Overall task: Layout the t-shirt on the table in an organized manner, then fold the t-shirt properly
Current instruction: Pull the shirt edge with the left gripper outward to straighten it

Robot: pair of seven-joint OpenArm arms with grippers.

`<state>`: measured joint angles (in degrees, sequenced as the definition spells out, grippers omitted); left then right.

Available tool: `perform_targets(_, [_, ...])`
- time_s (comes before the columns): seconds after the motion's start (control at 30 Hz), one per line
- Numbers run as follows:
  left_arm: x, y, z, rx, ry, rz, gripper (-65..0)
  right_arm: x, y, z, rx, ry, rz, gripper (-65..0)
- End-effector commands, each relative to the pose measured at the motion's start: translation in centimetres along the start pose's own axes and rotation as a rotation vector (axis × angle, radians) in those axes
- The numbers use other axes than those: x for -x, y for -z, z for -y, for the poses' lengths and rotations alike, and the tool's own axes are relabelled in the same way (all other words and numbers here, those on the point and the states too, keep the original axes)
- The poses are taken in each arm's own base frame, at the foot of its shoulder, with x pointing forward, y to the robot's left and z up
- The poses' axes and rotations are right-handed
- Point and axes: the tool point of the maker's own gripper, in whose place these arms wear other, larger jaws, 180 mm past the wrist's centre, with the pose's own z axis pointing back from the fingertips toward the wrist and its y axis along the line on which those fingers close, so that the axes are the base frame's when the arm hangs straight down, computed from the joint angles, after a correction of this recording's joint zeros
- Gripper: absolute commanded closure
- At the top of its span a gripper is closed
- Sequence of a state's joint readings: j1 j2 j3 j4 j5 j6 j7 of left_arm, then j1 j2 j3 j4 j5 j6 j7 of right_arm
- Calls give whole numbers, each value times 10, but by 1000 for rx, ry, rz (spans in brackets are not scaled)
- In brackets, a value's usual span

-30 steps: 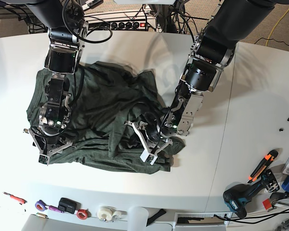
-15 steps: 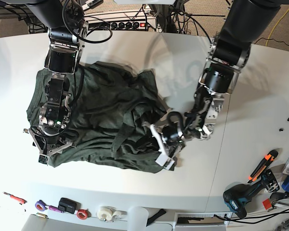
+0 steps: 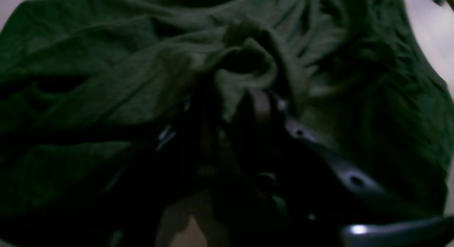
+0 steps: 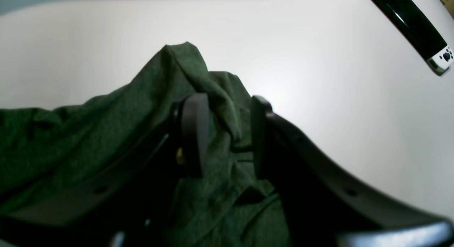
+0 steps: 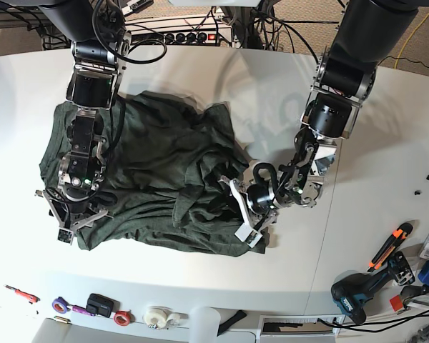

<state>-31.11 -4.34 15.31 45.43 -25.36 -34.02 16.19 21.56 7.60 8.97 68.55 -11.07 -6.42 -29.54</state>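
T-shirt lies crumpled on table, toward its left half, not spread flat. Right gripper at shirt's left front corner, jaws apart with fabric fold between them. Left gripper at shirt's right front edge; jaws partly open, whether moving cannot tell, view dark and blurred.

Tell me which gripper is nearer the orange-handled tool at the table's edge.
Left. The left gripper works the t-shirt edge nearest the orange-handled tool; the right gripper is across the shirt, much farther.
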Motion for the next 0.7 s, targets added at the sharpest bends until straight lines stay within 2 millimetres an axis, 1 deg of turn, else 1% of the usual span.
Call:
perform_targets(0.0, [-31,3,3,8,22,71,-233,-28,0,8,24,9,72,-204])
perform_targets(0.1, [-32,4,4,1,16,79,-232,-28,0,8,24,9,72,-204])
perform_targets(0.23, [-38,9,10,6,7,103,-231,-27,0,8,24,8,71,-204])
perform_targets(0.27, [-39,10,10,3,5,107,-221,-27,0,8,24,8,72,-204])
perform_targets(0.3, [-40,11,11,-2,0,111,-192,-27,0,8,24,9,71,-204])
perform_targets(0.33, [-40,12,11,-7,-3,113,-149,-28,0,8,24,9,72,-204])
perform_targets(0.4, [-41,12,11,-7,-4,117,-34,-27,0,8,25,8,72,-204])
perform_targets(0.43, [-41,12,11,-7,-4,117,0,-27,0,8,25,8,71,-204])
perform_targets(0.57, [-41,12,11,-4,-3,117,0,-27,0,8,25,8,72,-204])
perform_targets(0.67, [-45,9,20,56,4,132,0,-27,0,8,25,8,72,-204])
